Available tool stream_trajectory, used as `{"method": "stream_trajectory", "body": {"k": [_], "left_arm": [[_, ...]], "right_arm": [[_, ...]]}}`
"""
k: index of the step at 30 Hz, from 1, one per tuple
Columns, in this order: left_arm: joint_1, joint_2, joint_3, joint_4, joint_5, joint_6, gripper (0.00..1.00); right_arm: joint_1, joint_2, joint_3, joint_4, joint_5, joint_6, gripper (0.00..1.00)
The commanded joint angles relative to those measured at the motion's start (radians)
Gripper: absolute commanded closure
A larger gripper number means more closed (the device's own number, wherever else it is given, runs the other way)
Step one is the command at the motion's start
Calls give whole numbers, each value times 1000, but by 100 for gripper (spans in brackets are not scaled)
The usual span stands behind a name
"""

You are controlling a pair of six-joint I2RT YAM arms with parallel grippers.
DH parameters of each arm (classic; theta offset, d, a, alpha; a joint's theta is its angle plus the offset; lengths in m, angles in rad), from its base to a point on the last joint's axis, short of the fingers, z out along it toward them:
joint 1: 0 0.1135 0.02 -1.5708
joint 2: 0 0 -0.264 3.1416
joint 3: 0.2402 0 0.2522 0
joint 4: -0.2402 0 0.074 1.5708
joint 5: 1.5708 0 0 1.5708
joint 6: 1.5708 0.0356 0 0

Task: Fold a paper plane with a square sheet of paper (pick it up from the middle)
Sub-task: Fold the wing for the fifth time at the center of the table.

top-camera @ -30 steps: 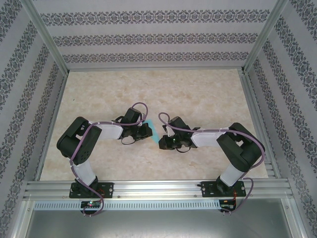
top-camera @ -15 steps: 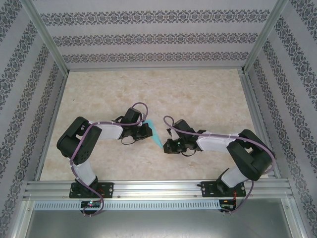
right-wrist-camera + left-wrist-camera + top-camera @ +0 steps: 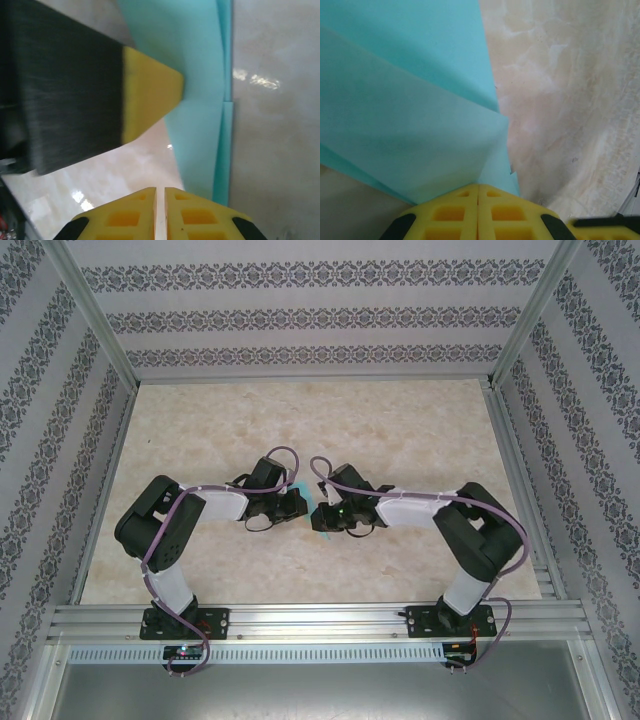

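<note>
Marbled table: folded paper touches left pincer.

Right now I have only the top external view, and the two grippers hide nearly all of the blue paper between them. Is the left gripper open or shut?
Observer: Shut. In the left wrist view the left gripper has its yellow tips pressed together with no gap, right at the edge of the paper.
Operator: Is the sheet one flat layer?
Observer: No. It is folded, and a paler flap overlaps a deeper turquoise layer.
Operator: And the right gripper?
Observer: In the right wrist view the right gripper shows only a thin slit between its tips, so it is slightly open. The paper runs up beside one tip, and none shows in the slit.
</note>
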Motion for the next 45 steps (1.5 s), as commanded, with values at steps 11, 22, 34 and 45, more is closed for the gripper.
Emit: {"method": "stream_trajectory", "body": {"k": [11,22,34,45], "left_arm": [[2,38,46,-104,-43,88,93],[2,52,38,-91,-36,82,93],[1,56,34,-66,-4,71,93],[-1,31,13,77,116,73,92]], "right_arm": [[-4,43,-122,32,0,2,88],[-9,-116,-208,57,-17,6,88],[-10,3,-35,94,7,11,88],[-16,69,-87,104,29,38,93]]}}
